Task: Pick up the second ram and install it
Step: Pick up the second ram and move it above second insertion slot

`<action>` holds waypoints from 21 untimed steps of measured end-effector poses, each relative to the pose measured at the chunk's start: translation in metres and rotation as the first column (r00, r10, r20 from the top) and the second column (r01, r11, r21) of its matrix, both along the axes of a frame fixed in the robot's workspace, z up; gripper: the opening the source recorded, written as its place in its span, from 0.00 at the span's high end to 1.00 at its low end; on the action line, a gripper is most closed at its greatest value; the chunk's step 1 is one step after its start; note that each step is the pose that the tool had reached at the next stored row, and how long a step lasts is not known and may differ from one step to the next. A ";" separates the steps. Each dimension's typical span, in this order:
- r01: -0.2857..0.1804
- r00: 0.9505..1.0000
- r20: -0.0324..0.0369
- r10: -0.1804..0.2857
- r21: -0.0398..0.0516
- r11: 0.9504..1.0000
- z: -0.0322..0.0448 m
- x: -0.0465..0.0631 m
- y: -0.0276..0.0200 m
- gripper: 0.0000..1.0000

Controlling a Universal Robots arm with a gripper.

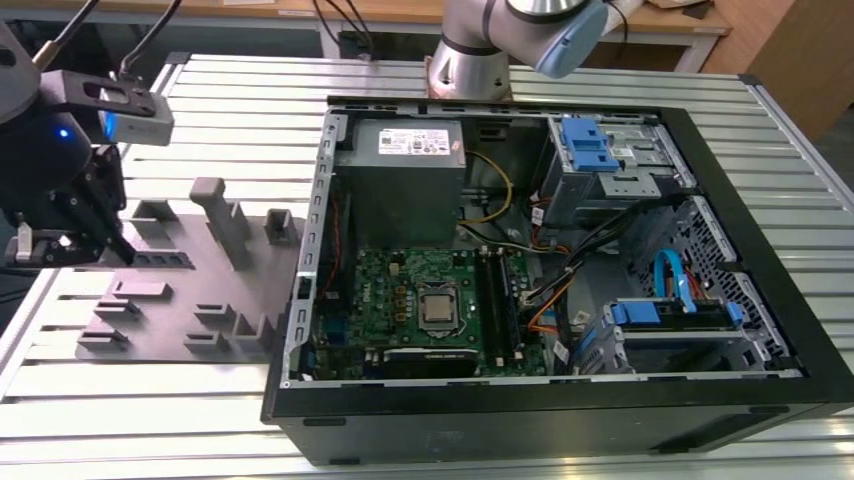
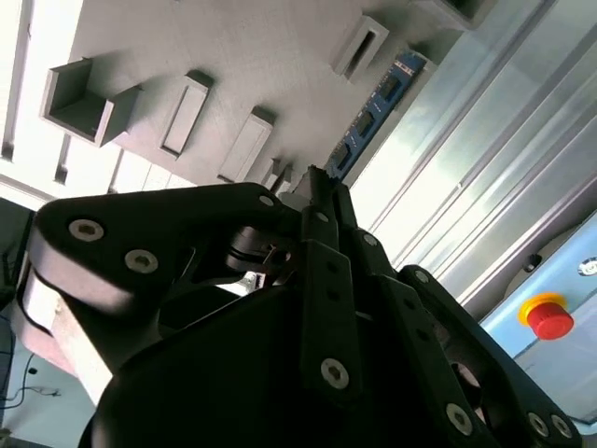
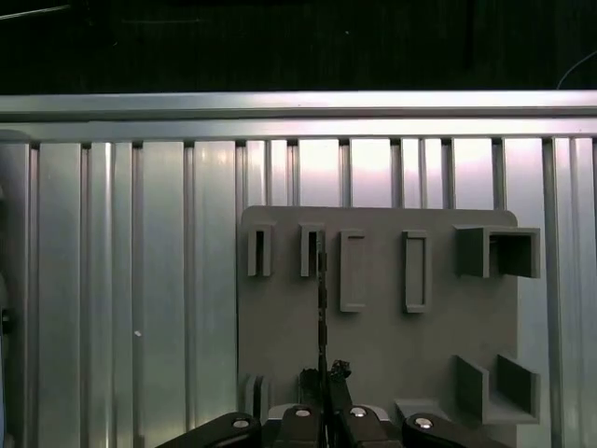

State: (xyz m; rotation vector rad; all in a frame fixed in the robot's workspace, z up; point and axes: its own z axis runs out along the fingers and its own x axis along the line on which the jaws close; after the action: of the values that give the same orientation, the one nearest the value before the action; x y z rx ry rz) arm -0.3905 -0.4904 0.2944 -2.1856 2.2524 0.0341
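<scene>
The second ram [image 2: 373, 112] is a slim dark blue stick that runs along the edge of the grey holder plate [image 2: 252, 56]. In the first wrist view the second ram [image 3: 322, 299] shows edge-on as a thin dark line from a slot on the plate down to my fingertips. My gripper [image 2: 315, 185] has its fingers drawn together on the near end of the stick. In the exterior view the gripper [image 1: 94, 248] hangs over that view's left edge of the plate, well away from the computer.
The open computer case [image 1: 707, 180] lies on the exterior view's right, with the motherboard [image 1: 400, 290] and its long memory slots [image 1: 501, 300] inside. The arm's base [image 1: 467, 60] stands behind it. Raised grey holders [image 1: 220, 215] rise from the plate. A red stop button [image 2: 548, 315] sits beside the ribbed table [image 1: 240, 90].
</scene>
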 end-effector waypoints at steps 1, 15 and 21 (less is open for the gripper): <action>0.000 1.000 0.000 0.000 0.000 1.000 0.0021 0.000 0.0000 0.89; 0.000 1.000 0.000 0.000 0.000 1.000 0.0289 0.000 0.0000 0.89; 0.000 1.000 0.000 0.000 0.001 1.000 0.0394 0.000 0.0000 0.89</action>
State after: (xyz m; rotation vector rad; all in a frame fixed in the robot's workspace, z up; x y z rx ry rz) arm -0.3905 -0.4904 0.3338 -2.1852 2.2520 0.0348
